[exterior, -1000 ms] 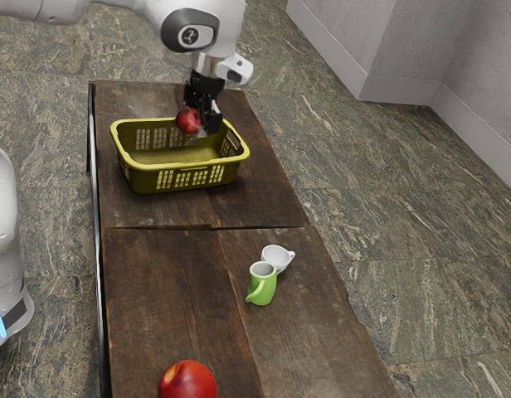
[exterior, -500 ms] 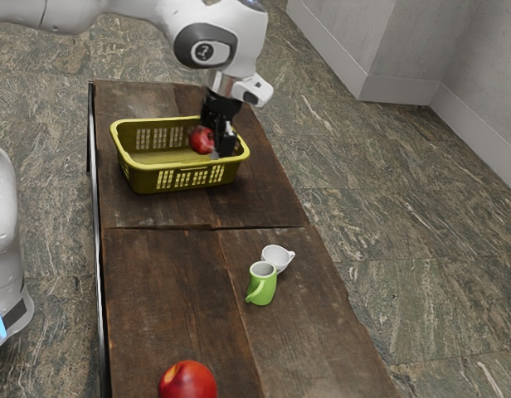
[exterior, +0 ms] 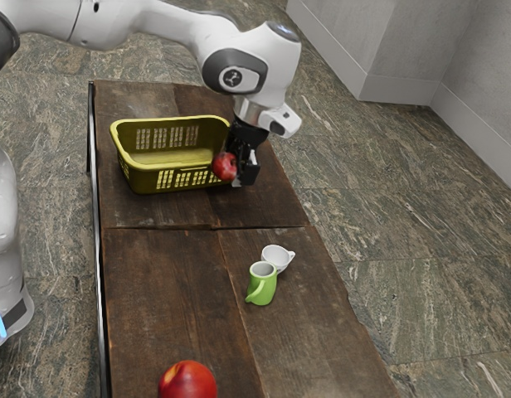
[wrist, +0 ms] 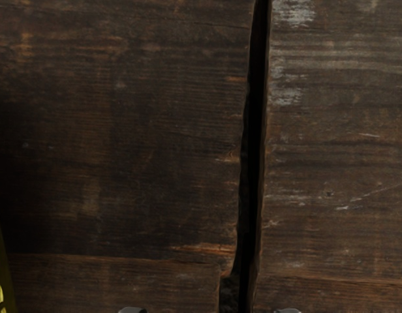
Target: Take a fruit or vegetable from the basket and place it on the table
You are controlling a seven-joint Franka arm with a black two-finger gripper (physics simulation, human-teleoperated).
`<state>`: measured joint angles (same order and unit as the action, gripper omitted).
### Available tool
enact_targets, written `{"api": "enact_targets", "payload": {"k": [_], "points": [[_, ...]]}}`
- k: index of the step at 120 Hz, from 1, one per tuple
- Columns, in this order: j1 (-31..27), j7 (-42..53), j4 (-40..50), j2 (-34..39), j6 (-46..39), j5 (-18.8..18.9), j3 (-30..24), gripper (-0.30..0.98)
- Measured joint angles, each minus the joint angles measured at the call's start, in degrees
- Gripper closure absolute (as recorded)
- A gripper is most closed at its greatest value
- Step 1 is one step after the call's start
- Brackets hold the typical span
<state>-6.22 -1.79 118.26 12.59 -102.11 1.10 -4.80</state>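
Holding a red apple [exterior: 225, 167] clamped in the gripper [exterior: 241, 172] above the wooden counter [exterior: 164, 274], just outside the yellow basket [exterior: 141, 178]; farther off, past a white cup [exterior: 275, 256] and green mug [exterior: 262, 289] set close together, to a red-and-yellow peach [exterior: 187, 381] well apart.

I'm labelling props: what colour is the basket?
Olive-yellow; the basket shows best in the exterior view.
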Motion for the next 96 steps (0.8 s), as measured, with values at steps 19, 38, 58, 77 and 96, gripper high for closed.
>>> {"api": "enact_targets", "payload": {"k": [19,38,58,77,96], "points": [[0.0,-0.3,0.1,0.0,-0.2,-0.6,-2.4,0.50],[0.0,-0.4,0.1,-0.2,-0.4,-2.0,-3.4,0.17],[-0.2,-0.5,0.1,-0.2,-0.5,-3.4,-3.2,0.05],[-0.2,-0.4,0.1,-0.1,-0.6,-3.7,-3.2,0.02],[-0.2,-0.3,0.1,-0.1,-0.6,-3.8,-3.2,0.01]]}}
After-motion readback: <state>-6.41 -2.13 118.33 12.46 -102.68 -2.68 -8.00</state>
